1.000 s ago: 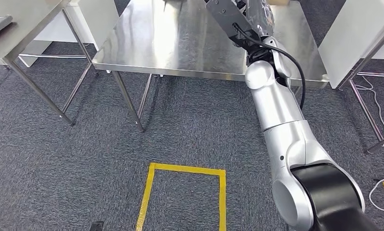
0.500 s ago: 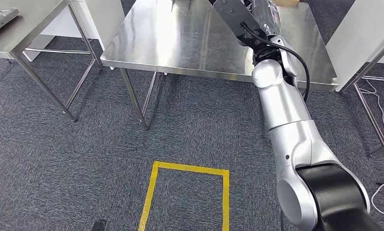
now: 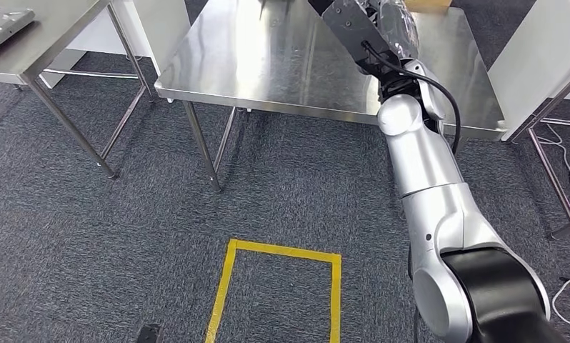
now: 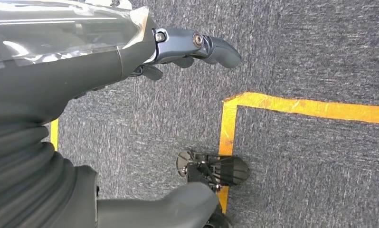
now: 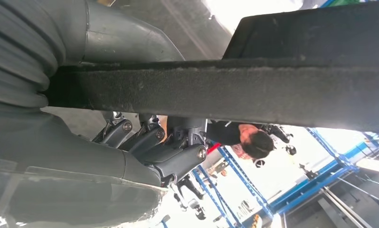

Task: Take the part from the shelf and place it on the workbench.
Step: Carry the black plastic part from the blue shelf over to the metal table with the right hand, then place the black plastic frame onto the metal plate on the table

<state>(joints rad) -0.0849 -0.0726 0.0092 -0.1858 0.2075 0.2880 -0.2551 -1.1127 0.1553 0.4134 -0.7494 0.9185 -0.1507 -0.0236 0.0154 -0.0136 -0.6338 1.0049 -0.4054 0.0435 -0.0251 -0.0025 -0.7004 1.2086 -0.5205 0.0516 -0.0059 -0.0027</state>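
My right arm reaches out over the stainless steel workbench. At the head view's top edge, my right hand is above the bench's far right part and partly cut off. In the right wrist view, that hand grips a dark flat part with a thick rough edge, thumb on one face and fingers on the other. How high the part is above the bench top I cannot tell. My left hand hangs over the grey carpet with its fingers apart and holds nothing.
A second steel table at the left carries a grey tray. A white panel on a metal frame stands right of the bench, with white cables below. Yellow tape marks the carpet. A person stands by blue racks.
The whole head view has shifted: both tables now sit a little further right in the picture. My right arm keeps its pose, with the part held in the hand.
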